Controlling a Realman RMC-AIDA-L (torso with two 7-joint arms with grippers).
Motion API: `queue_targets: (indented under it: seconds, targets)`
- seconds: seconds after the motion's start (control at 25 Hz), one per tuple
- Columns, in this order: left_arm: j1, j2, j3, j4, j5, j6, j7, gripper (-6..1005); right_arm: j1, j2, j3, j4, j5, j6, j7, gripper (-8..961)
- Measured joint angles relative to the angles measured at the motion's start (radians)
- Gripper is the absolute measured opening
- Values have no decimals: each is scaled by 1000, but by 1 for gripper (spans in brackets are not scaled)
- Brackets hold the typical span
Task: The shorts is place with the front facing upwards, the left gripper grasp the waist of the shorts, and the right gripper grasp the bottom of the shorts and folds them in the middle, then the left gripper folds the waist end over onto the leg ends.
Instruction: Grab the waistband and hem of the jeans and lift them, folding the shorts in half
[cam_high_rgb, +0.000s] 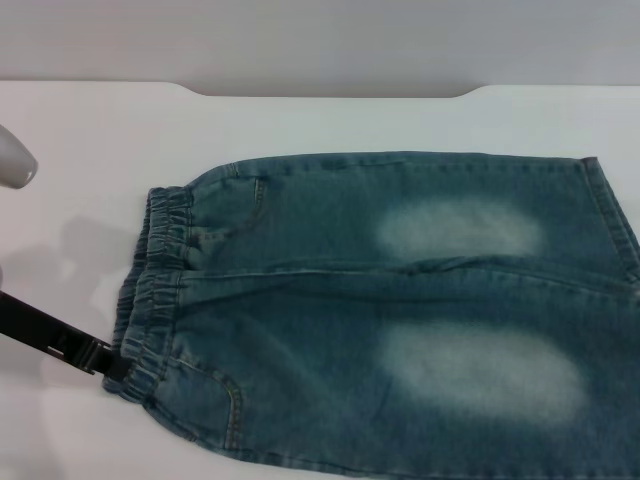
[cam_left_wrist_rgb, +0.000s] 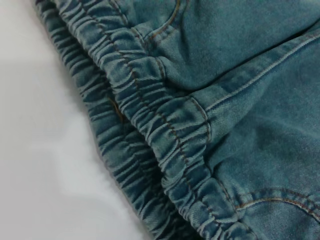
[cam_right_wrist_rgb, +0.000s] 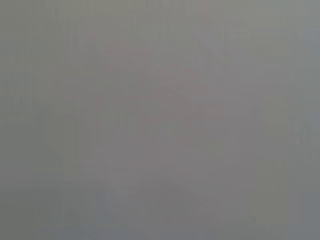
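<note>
Nearest in the head view: the left tool, a slim black piece reaching in from the left edge, tip touching the near end of the gathered waistband; open or closed cannot be told, the tip merging with the dark fold of cloth; no fingers shown in the left wrist view either.

Just beyond: the shorts, spread flat and front up on the white bench; waist end toward the left, legs running off to the right; a pale faded patch on each leg; near leg cut off by the lower picture edge, far leg's hem showing at the right edge, near leg's hem out of frame.

Only in the left wrist view: the elastic band up close, two puckered layers parted slightly, orange stitching along the band and a curved pocket seam, bare bench alongside.

Only in the head view: the whole layout and the free room; open bench left of the waistband and a wide bare strip beyond the far leg up to the bench's far edge; little room on the right, denim filling it to the frame.

Far left: a rounded pale piece, partly out of frame.

Right wrist view: a plain grey blur, nothing readable; right tool not seen anywhere.
</note>
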Motion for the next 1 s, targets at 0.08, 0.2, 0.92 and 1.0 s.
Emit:
queue_targets:
  seconds: [0.08,0.2,0.92,1.0]
  targets:
    - [0,0,0,0,0,0,0,226,-2,0,0,0,2,0,3,558]
    - [0,0,0,0,0,0,0,96,-6,0,0,0,2,-1,14,559]
    - [-31,-1,-25,11,-9,-96,-1,34,-21,-58,-14,-501,-579,-41,951,558]
    - [-35,0,-25,11,-9,-100,0,33,-11,-62,-10,-642,-718,-99,1107,558]
